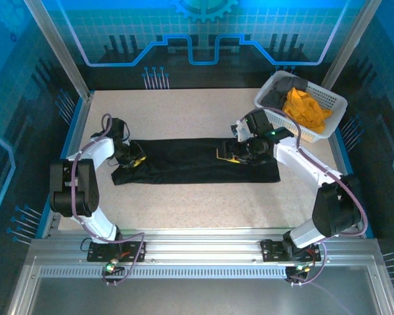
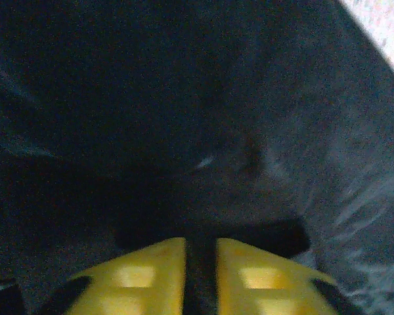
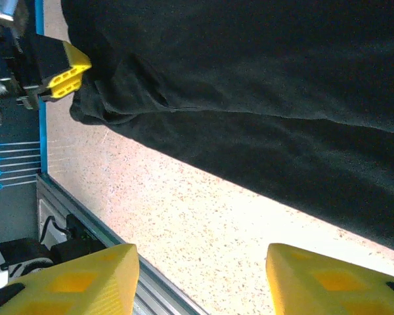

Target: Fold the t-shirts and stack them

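Three t-shirts are in sight, along with one basket and two grippers. The left gripper [image 1: 136, 160] sits at the left end of the black t-shirt [image 1: 184, 161], which is the only shirt out on the table [image 1: 184, 203] and lies as one long folded band running from this gripper across to the other. In the left wrist view the left gripper [image 2: 200, 275] has its yellow fingers [image 2: 144, 275] drawn almost together, with just a thin dark slit between them, pinched on the black t-shirt [image 2: 184, 98], whose cloth spreads ahead of the tips and to both sides in soft creases. The right wrist view catches that same left gripper [image 3: 69, 72] far ahead, touching the rumpled far end of the band. The right gripper [image 1: 228, 155] hovers over the right part of the band, short of its right end. Seen from its own wrist, the right gripper [image 3: 200, 279] stands partly open, its two yellow fingers [image 3: 72, 282] well apart with bare speckled table [image 3: 203, 203] between them, and the near edge of the black t-shirt [image 3: 249, 79] lies just beyond the tips. Behind and to the right of the right gripper, near it, stands the single white lattice basket [image 1: 335, 105]. It holds two shirts, the orange-yellow t-shirt [image 1: 305, 110] heaped in its middle and the dark grey t-shirt [image 1: 282, 88] bunched at its left end, both crumpled.
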